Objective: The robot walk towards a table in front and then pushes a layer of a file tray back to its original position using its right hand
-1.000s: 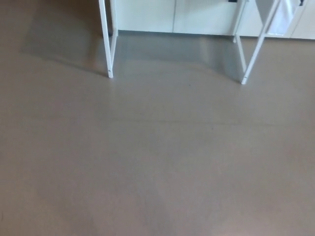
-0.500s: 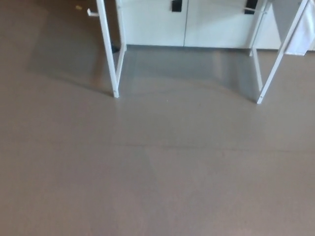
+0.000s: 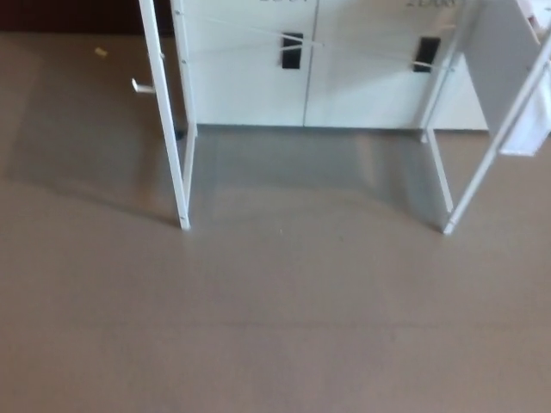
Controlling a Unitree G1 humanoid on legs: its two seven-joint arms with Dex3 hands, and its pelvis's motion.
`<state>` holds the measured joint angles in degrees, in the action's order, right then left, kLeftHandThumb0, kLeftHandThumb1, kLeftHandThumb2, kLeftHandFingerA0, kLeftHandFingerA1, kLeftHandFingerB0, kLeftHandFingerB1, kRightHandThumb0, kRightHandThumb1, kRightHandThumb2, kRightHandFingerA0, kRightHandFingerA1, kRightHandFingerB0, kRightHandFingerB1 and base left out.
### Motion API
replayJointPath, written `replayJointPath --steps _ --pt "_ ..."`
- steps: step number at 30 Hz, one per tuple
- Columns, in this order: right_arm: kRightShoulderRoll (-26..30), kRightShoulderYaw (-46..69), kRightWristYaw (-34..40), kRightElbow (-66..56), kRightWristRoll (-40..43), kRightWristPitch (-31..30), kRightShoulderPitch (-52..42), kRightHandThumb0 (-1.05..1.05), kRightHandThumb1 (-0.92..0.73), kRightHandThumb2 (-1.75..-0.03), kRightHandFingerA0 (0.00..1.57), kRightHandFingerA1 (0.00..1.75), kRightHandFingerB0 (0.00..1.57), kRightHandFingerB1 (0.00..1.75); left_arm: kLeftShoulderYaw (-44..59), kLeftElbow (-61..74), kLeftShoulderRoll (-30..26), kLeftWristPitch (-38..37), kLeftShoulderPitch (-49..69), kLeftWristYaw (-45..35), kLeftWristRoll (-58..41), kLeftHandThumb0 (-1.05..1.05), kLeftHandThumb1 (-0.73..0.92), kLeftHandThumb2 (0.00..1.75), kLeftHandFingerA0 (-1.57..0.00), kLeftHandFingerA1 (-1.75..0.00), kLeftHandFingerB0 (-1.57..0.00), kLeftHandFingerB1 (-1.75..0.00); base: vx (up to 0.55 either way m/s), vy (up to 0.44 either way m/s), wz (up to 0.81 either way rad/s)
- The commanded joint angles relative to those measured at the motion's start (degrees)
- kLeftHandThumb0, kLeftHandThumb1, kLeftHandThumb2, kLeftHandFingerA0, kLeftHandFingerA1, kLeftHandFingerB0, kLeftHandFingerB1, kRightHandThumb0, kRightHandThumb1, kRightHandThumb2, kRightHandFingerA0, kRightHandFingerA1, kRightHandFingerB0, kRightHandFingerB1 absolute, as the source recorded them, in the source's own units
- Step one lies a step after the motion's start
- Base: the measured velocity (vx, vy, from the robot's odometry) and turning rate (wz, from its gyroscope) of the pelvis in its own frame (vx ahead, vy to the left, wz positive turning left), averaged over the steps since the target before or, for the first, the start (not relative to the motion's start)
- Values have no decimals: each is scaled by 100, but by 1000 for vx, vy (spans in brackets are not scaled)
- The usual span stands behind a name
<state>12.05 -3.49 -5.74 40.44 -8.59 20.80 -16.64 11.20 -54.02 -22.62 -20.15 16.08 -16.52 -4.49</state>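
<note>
Since a moment ago my view has moved forward, so the white table legs (image 3: pixel 176 155) sit lower in frame and more of the white cabinet (image 3: pixel 301 77) behind them shows, with its two black handles (image 3: pixel 292 50). Brown floor (image 3: pixel 275 327) fills the lower half. Neither of my hands is in sight, so I cannot tell their state. No file tray or tabletop is visible to me.
</note>
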Motion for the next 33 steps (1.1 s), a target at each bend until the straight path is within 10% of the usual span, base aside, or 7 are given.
replayJointPath --steps 1,18,19,21,23,28,33 --pt "134 22 74 -10 -62 -4 65 -41 -43 -76 62 64 40 55 -76 -55 -73 -189 -70 136 178 -36 42 65 -55 -52 -41 -43 508 -104 25" --pt "187 -85 114 67 -118 42 56 -43 -43 -78 66 68 41 56 -102 -180 -80 -311 -47 84 167 -35 43 65 -54 -52 -41 -43 485 79 -7" --pt "179 -87 125 65 -113 -5 66 -37 -55 -56 71 59 47 47 -125 -175 -87 -331 -40 131 208 -36 43 65 -54 -52 -41 -43 420 269 -39" --pt "183 -95 138 37 -127 -38 65 -43 -43 -78 65 67 42 56 -148 -192 -96 -339 -49 159 240 -37 43 66 -54 -52 -40 -43 375 196 -4" --pt "180 -94 127 20 -118 -26 41 -36 -56 -56 70 57 46 46 -169 -174 -101 -332 -42 175 259 -36 43 66 -54 -52 -41 -43 339 143 4" --pt "192 -122 114 46 -151 -44 137 -43 -43 -78 65 67 41 56 -143 -62 -68 -286 -15 207 220 -36 42 66 -55 -53 -40 -43 319 30 12" --pt "167 -104 60 59 -82 10 126 -34 -56 -56 69 58 45 47 -180 -155 -81 -292 -45 272 282 -36 42 66 -56 -52 -40 -43 349 -139 21"
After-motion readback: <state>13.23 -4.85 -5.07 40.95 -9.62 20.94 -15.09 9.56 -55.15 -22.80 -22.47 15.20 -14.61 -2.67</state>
